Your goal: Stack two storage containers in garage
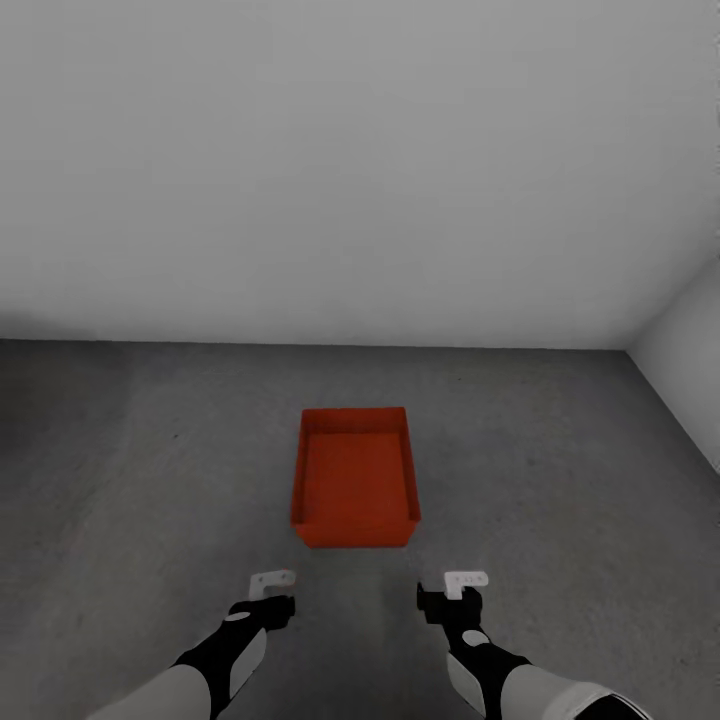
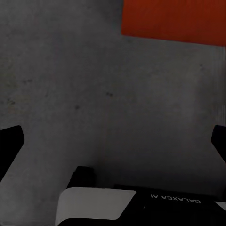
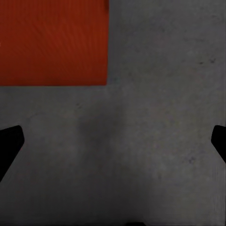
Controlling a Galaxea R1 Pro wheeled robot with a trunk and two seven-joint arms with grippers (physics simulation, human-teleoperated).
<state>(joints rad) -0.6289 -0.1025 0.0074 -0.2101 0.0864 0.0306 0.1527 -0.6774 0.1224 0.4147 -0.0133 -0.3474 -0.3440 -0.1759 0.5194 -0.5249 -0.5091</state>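
One bin [image 1: 355,478] was seen resting open side up on the grey concrete floor [image 1: 150,480], near a plain white wall [image 1: 350,170], with a second wall [image 1: 690,370] meeting it at the right. Nothing was stacked in or on the bin, so the task was judged about half done, with the other bin yet to be brought.

The left gripper [image 1: 272,592] and the right gripper [image 1: 455,592] were held low just short of the bin's near wall, one toward each near corner, apart from it. In both wrist views the jaws were spread wide with only floor between them, and nothing was held.

A knock to the bin was judged the main risk: the grippers were close to its near edge, and any forward reach or base motion could push it askew or toward the wall. A skewed bin could make later stacking harder.
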